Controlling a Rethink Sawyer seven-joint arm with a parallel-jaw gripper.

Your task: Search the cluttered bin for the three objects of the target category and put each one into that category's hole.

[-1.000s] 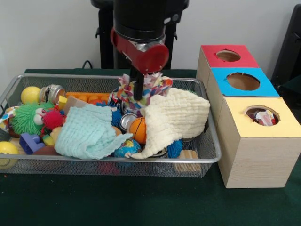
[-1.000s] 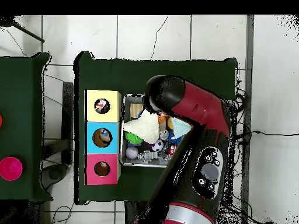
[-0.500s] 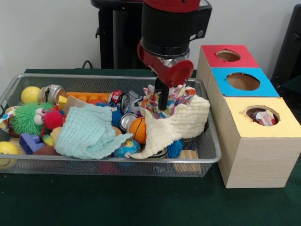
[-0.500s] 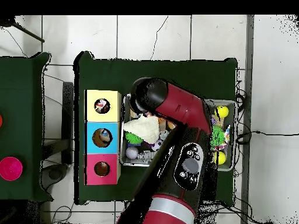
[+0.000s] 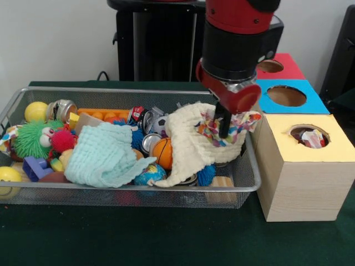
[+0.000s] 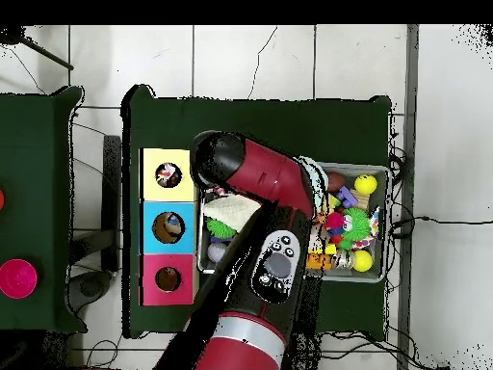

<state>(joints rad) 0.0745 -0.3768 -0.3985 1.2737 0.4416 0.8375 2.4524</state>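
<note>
My gripper [image 5: 223,133] hangs over the right end of the wire bin [image 5: 138,189], shut on a multicoloured patterned cloth [image 5: 242,123]. The cloth dangles just left of the yellow box [image 5: 333,152], lower than its top, and brushes the cream cloth [image 5: 186,145] that drapes over the toys. Something patterned shows inside the yellow box's hole [image 5: 308,136]. Seen from overhead, the red arm [image 6: 255,178] covers the gripper and the bin's left part, beside the yellow box [image 6: 169,154].
A blue box [image 5: 285,96] and a red box [image 5: 270,65] stand behind the yellow one. The bin holds a mint cloth [image 5: 102,155], a green fuzzy toy [image 5: 33,138], yellow balls [image 5: 36,111], cans [image 5: 145,117], a small basketball [image 5: 162,152] and blocks.
The gripper has carried the patterned cloth to the right, from the middle of the bin to its right end near the yellow box. The cream cloth has stayed as it lay.
</note>
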